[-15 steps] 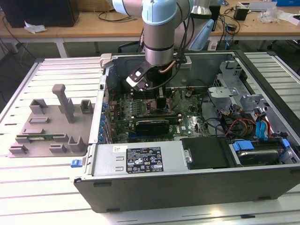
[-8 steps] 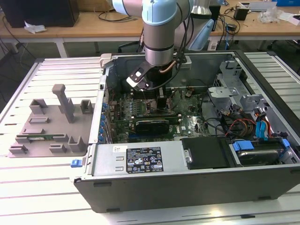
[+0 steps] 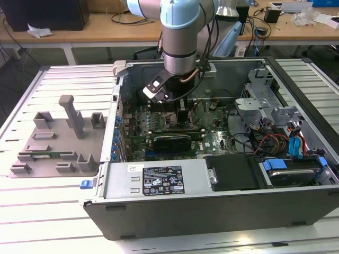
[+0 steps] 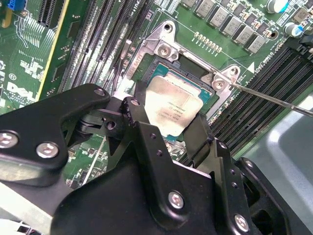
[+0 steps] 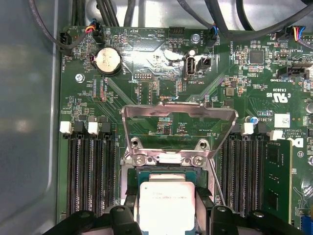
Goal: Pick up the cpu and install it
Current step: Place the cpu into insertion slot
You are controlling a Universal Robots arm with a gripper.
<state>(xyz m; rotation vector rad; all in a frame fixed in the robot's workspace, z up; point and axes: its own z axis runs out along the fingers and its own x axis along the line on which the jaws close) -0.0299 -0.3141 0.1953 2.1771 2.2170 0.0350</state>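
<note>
A white slatted tabletop (image 3: 58,222) carries an open computer case (image 3: 212,211) and, at the exterior view's left, a grey fixture tray (image 3: 53,153). Cluttered desks (image 3: 79,32) stand behind. In both wrist views the cpu (image 5: 166,208) (image 4: 173,105) lies over the open socket (image 4: 161,49), with the end effector (image 5: 167,215) clenched on its opposite edges.

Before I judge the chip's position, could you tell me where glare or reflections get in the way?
Second wrist view: glare pales the top of the chip. First wrist view: the case wall is hazy with reflection. Exterior view: the slatted table washes out white.
</note>
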